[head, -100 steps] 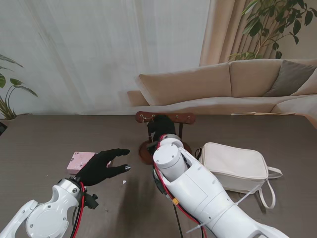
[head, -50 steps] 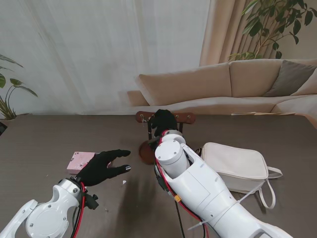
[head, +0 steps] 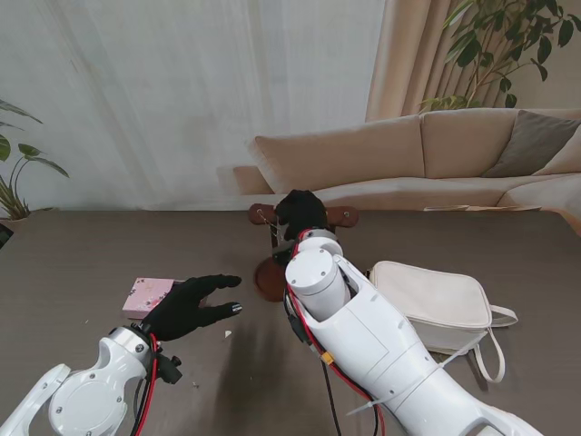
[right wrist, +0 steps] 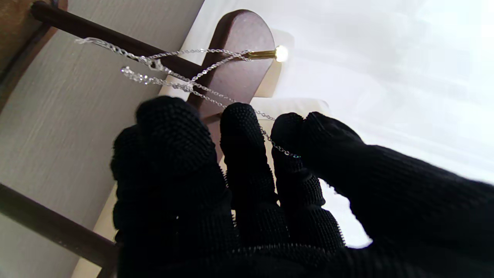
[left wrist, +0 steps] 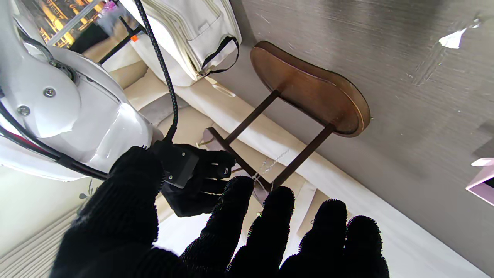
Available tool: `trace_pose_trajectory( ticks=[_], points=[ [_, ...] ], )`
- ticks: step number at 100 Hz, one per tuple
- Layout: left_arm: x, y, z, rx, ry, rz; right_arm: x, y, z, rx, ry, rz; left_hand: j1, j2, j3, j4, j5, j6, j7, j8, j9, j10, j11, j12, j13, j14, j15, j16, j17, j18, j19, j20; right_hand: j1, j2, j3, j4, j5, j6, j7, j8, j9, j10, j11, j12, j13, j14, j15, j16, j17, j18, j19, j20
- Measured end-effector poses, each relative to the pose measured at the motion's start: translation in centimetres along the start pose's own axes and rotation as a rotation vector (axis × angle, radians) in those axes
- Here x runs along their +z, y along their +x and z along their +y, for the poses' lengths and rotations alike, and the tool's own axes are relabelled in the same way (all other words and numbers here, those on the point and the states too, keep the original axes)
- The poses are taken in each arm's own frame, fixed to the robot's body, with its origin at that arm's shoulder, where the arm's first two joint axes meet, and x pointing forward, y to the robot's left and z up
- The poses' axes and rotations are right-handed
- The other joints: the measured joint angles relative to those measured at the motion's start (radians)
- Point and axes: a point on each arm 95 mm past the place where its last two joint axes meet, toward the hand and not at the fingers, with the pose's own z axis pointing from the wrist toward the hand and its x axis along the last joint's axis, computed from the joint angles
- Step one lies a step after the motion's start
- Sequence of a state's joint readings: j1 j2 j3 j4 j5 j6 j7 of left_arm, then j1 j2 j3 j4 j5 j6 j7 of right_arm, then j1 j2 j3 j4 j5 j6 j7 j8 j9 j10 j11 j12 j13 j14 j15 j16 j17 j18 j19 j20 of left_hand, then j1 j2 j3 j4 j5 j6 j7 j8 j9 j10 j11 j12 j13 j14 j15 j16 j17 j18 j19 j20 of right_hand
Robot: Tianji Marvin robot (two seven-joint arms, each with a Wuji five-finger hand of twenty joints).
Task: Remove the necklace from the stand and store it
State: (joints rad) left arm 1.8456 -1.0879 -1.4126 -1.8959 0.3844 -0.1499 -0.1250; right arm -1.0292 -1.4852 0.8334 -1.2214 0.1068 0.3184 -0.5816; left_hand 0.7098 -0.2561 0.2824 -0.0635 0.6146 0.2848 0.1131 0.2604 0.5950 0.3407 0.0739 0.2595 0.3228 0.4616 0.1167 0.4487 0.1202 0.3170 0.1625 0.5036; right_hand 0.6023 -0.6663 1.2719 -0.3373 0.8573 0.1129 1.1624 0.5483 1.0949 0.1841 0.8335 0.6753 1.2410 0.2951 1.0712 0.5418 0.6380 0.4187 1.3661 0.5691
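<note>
The dark wooden stand (head: pixel 338 216) rises from an oval base (left wrist: pixel 312 96) at mid-table. A thin silver necklace (right wrist: pixel 181 83) is looped over a brass peg (right wrist: pixel 266 54) at the crossbar's rounded end. My right hand (head: pixel 300 211) is up at the crossbar, its thumb and a finger pinched on the chain's free run, as the right wrist view of the hand (right wrist: pixel 251 193) shows. From the left wrist view the chain (left wrist: pixel 274 162) hangs beside a post. My left hand (head: pixel 192 304) hovers open over the table, left of the stand, holding nothing.
A pink box (head: pixel 148 295) lies on the table just left of my left hand. A white handbag (head: pixel 427 304) with a strap lies right of the stand. Small white scraps (head: pixel 227 334) dot the tabletop. A beige sofa sits behind the table.
My right hand has climbed from beneath the crossbar to crossbar height. The left hand and the pink box have stayed put.
</note>
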Motion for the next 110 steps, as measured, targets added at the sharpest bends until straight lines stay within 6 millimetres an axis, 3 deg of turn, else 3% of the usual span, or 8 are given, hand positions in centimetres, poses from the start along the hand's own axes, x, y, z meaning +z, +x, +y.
trace_pose_trajectory(
  ticks=[83,110],
  points=[
    [-0.4,-0.1,-0.1,0.003,0.007,-0.007,-1.5,2.6,0.1,-0.003,0.033,0.061,0.009,0.0,-0.001,0.0,0.029,0.001,0.004,0.005,0.0,0.001,0.0,0.0,0.001,0.003,0.0,0.0,0.0,0.0,0.001,0.0,0.0,0.0,0.0,0.0,0.0,0.0,0.0,0.0,0.0,0.001,-0.004,0.0,0.0,0.0,0.044,0.012,0.0,0.0,0.0,0.001],
    [-0.5,-0.1,-0.2,0.003,0.006,-0.005,-1.4,3.4,-0.4,-0.059,0.036,0.086,0.009,0.0,-0.001,0.0,0.036,0.001,0.01,0.007,0.001,0.002,0.0,0.0,0.005,0.004,0.0,0.0,0.0,0.0,0.001,0.0,0.0,0.0,0.0,0.0,0.0,-0.004,-0.009,0.0,0.014,0.001,-0.104,-0.05,0.0,0.0,0.06,0.023,0.0,0.0,0.0,0.001]
  ],
)
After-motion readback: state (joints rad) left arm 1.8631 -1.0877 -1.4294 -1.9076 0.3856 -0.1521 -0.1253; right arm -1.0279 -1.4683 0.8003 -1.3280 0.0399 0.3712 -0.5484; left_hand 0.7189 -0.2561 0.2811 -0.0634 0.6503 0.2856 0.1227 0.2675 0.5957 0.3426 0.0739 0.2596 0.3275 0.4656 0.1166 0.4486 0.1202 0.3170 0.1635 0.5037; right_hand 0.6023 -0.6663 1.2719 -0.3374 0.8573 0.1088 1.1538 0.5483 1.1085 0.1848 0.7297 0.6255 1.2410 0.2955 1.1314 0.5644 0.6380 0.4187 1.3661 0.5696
